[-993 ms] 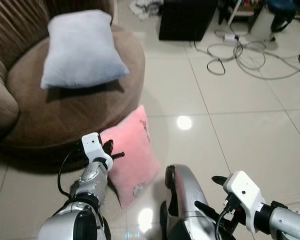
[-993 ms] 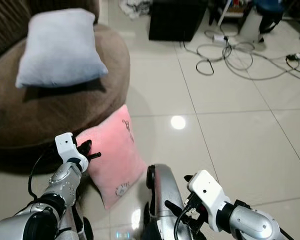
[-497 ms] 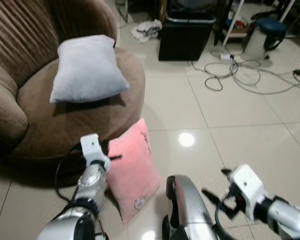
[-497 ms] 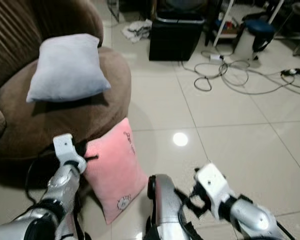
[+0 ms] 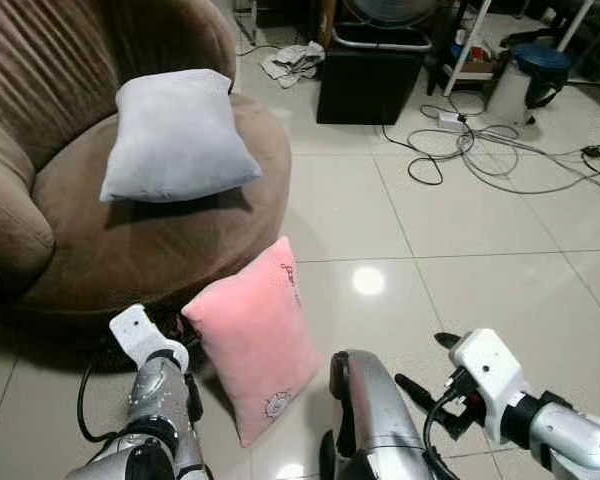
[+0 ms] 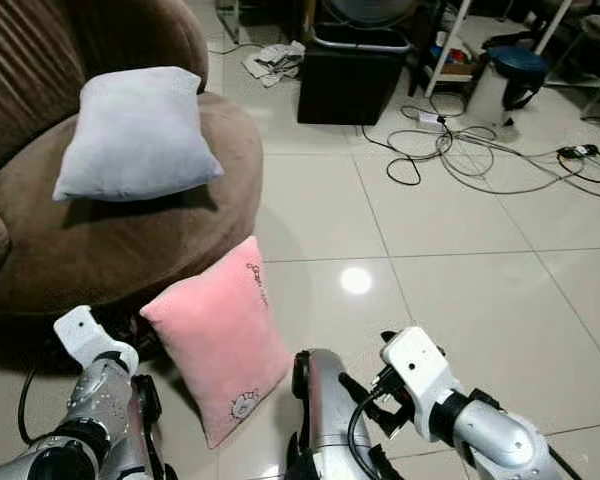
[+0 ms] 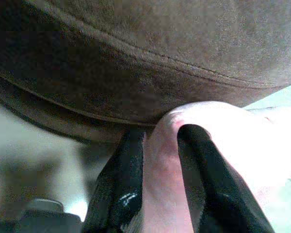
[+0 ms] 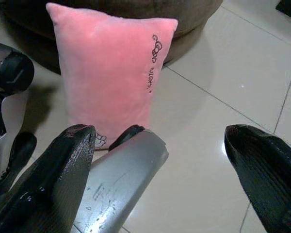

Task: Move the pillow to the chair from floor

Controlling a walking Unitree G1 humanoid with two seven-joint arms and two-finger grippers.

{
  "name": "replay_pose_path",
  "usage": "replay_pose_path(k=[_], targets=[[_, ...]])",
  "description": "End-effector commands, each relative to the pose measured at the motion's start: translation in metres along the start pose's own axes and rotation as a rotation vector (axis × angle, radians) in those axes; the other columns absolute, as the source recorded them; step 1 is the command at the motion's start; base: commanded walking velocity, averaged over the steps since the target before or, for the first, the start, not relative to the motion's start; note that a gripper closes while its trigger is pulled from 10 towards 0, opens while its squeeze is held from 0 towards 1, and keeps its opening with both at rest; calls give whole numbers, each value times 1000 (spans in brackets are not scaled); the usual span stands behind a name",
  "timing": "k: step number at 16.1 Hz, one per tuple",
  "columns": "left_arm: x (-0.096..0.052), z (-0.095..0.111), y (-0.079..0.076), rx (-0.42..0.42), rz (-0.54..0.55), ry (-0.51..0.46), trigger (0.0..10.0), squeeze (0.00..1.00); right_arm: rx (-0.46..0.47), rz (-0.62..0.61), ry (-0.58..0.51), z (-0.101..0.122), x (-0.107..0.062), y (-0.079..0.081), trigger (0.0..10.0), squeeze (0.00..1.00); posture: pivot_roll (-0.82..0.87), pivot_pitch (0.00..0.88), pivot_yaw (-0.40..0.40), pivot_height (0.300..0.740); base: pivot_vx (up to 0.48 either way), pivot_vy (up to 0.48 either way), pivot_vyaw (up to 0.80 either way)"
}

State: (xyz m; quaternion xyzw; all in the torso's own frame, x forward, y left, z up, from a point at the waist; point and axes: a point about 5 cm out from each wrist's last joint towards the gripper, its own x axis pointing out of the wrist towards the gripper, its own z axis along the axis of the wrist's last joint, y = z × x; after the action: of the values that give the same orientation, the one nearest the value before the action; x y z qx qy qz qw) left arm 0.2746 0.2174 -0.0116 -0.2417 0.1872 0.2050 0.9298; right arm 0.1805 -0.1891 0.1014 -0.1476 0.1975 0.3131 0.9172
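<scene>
A pink pillow (image 5: 255,340) stands on edge on the tiled floor, leaning by the front of the round brown chair (image 5: 130,250). My left gripper (image 5: 180,342) is low at the pillow's left edge, and the left wrist view shows its two black fingers (image 7: 126,184) shut on a fold of the pink pillow (image 7: 223,141) under the chair's rim (image 7: 150,63). My right gripper (image 8: 157,131) hangs wide open to the right of the pillow (image 8: 111,82), holding nothing. A grey pillow (image 5: 175,135) lies on the chair seat.
A black box (image 5: 370,65) stands at the back, with a crumpled cloth (image 5: 295,60) beside it. Cables (image 5: 480,150) sprawl over the floor at the back right near a blue stool (image 5: 540,60). My silver leg (image 5: 370,420) is just right of the pillow.
My left wrist has moved left and nearer to me, and the pillow's left corner has come out to the left with it. My right gripper shifted slightly. The camera tilted up earlier.
</scene>
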Motion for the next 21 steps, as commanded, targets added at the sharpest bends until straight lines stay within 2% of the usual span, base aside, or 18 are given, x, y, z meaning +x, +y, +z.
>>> replay_pose_path(k=[1, 2, 5, 7, 8, 9, 11, 12, 14, 16, 21], targets=[[1, -2, -6, -57, -26, 11, 10000, 1000, -10, -11, 2, 4, -6, -4, 10000, 0, -256, 134, -111, 521, 0, 0, 0], [1, -1, -9, -100, -42, 10, 10000, 1000, -14, -8, 0, 7, -8, -4, 10000, 0, -260, 137, -116, 521, 0, 0, 0], [2, -1, -13, -140, -80, 14, 10000, 1000, -20, 1, -12, 14, -13, -3, 10000, 0, -293, 149, -131, 521, 0, 0, 0], [0, -6, -22, -96, -164, 42, 10000, 1000, -17, 5, -21, 18, -16, -3, 10000, 0, -292, 148, -133, 521, 0, 0, 0], [-1, -9, -27, -3, -214, 56, 10000, 1000, -11, 0, -23, 18, -18, -5, 10000, 0, -287, 149, -128, 521, 0, 0, 0], [-1, -10, -30, 50, -235, 58, 10000, 0, -9, -5, -22, 17, -17, -6, 10000, 0, -299, 141, -117, 521, 0, 0, 0], [1, -4, -28, 63, -214, 40, 10000, 0, -14, -14, -32, 22, -20, -6, 10000, 0, -337, 134, -118, 521, 0, 0, 0], [4, 4, -23, 81, -175, 21, 10000, 0, -23, -22, -40, 31, -29, -9, 10000, 0, -404, 139, -134, 521, 0, 0, 0], [5, 8, -18, 26, -141, 0, 10000, 0, -40, -22, -35, 38, -43, -12, 10000, 0, -445, 141, -145, 521, 0, 0, 0], [3, 5, -15, -35, -130, -1, 10000, 0, -64, -18, -16, 45, -61, -16, 10000, 0, -510, 108, -180, 521, 0, 0, 0], [2, 1, -10, -11, -53, -6, 10000, 0, -112, -34, 37, 58, -81, -29, 10000, 0, -563, 90, -249, 521, 0, 0, 0]])
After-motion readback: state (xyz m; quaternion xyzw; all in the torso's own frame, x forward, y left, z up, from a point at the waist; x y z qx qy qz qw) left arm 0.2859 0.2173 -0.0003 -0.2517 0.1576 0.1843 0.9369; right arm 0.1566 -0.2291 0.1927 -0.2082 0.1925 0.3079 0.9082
